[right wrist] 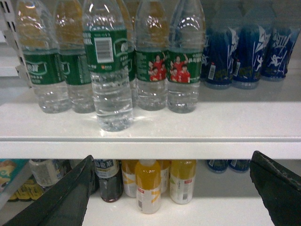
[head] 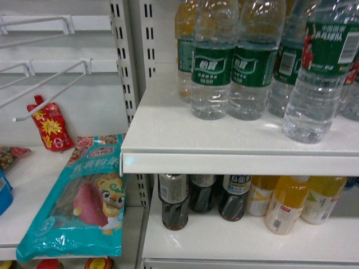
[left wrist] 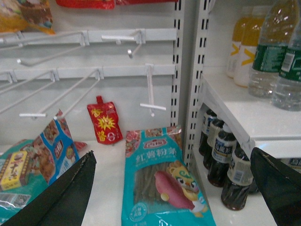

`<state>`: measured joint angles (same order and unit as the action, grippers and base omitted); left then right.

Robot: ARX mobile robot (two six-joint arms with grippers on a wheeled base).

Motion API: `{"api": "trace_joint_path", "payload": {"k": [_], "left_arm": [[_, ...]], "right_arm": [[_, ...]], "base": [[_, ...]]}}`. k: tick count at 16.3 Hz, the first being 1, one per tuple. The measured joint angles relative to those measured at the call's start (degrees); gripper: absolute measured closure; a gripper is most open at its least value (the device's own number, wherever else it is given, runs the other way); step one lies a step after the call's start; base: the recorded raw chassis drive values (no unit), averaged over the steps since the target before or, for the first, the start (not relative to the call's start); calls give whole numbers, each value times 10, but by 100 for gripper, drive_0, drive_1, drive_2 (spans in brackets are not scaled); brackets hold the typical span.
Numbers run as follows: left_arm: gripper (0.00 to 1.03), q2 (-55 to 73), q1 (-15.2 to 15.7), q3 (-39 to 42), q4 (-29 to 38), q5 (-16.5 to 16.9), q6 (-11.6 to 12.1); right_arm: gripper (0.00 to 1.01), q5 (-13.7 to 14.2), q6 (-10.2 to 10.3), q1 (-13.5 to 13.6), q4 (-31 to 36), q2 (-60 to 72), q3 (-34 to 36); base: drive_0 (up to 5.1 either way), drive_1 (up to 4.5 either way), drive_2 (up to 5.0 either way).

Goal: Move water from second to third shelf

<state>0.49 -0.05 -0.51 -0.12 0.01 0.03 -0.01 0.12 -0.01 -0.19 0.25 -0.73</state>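
Several clear ribbed water bottles with dark green labels stand on the upper white shelf (head: 224,151). One water bottle (head: 317,73) stands forward of the row, near the shelf edge; in the right wrist view this water bottle (right wrist: 109,70) shows its barcode. My right gripper (right wrist: 172,157) is open and empty, held in front of the shelf edge (right wrist: 188,141), below and to the right of that bottle. My left gripper (left wrist: 172,155) is open and empty, over the teal snack packet (left wrist: 160,183) in the left bay. Neither gripper shows in the head view.
The lower shelf (head: 235,241) holds dark tea bottles (head: 175,202) and yellow drink bottles (head: 286,207). Blue bottles (right wrist: 244,52) stand right of the water. The left bay has wire hooks (head: 50,89), a red pouch (head: 50,126) and a perforated upright (head: 126,73).
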Motion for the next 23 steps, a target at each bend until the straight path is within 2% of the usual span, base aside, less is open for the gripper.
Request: {"api": "trace_joint_path", "payload": {"k": [23], "left_arm": [[5,0,0,0,-2,0,0]], "right_arm": [[3,0,-2,0,-1,0,0]], "base": [[0,0,0]]}}
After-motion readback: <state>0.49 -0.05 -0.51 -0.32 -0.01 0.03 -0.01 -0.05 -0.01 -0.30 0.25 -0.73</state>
